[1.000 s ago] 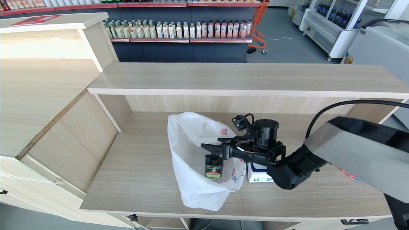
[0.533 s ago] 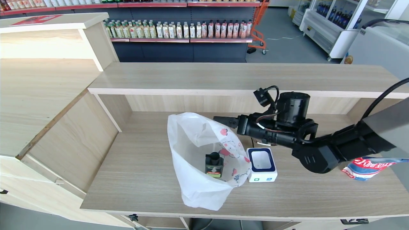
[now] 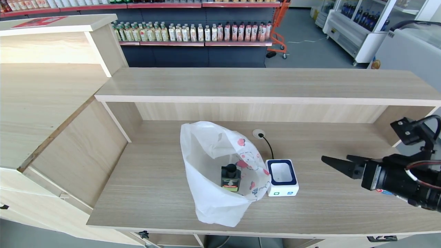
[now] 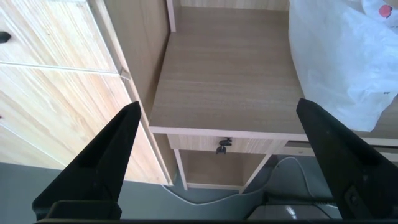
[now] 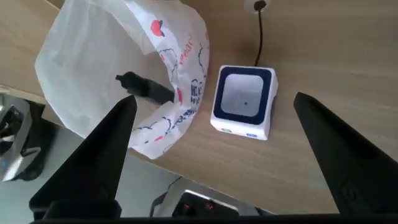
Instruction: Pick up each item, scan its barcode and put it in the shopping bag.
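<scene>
Step in hand, as I judge it: between items. The small black bottle [image 3: 230,177] sits in the white plastic shopping bag [image 3: 206,155] on the wooden counter [image 3: 155,179], just beside the white, blue-rimmed scanner box [image 3: 281,177]. My right tool [image 3: 335,157] and left tool [image 4: 217,104] are both spread wide and empty. The next move calls for grasping another item.

A wooden counter [image 3: 262,82] fronts bottle-lined shelves [image 3: 193,43], with coolers [image 3: 355,31] on grey floor [image 3: 310,51].

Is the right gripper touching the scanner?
Apart. The head view shows bare counter between the right gripper and the scanner.
</scene>
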`<state>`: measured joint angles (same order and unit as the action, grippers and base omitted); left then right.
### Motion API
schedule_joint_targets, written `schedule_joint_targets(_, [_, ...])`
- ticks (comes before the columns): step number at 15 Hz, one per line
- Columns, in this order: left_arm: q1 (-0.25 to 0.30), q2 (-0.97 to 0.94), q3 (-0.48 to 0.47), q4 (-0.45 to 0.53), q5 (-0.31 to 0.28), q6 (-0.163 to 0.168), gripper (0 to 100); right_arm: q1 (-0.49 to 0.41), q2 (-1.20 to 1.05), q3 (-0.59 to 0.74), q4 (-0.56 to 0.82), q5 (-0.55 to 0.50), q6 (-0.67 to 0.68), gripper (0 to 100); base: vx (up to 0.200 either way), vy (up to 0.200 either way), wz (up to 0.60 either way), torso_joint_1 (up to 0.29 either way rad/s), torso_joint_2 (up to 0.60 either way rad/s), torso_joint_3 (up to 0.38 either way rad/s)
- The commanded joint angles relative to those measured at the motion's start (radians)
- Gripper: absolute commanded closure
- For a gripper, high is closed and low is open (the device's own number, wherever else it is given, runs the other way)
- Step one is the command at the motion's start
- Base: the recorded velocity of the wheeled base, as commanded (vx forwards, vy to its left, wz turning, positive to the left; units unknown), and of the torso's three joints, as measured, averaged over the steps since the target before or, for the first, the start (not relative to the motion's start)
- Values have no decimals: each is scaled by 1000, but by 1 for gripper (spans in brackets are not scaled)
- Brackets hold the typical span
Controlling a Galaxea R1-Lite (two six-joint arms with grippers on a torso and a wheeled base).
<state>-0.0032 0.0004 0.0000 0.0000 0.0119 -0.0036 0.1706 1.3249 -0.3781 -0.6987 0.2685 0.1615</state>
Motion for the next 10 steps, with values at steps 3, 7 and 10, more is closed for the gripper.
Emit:
schedule_joint_targets(3, [0, 0, 0, 0, 0, -1, 0, -106, -862, 378, 447, -224, -74, 0, 0, 0, 0, 0, 0, 0])
schedule_joint_targets(7, [0, 0, 0, 0, 0, -1, 0, -161, -1222, 378, 694, -247, -158, 0, 0, 0, 0, 0, 0, 0])
schedule_joint_targets(10, [0, 0, 0, 0, 0, -1, 0, -166, -1325, 378, 694, -246, -165, 0, 0, 0, 0, 0, 0, 0])
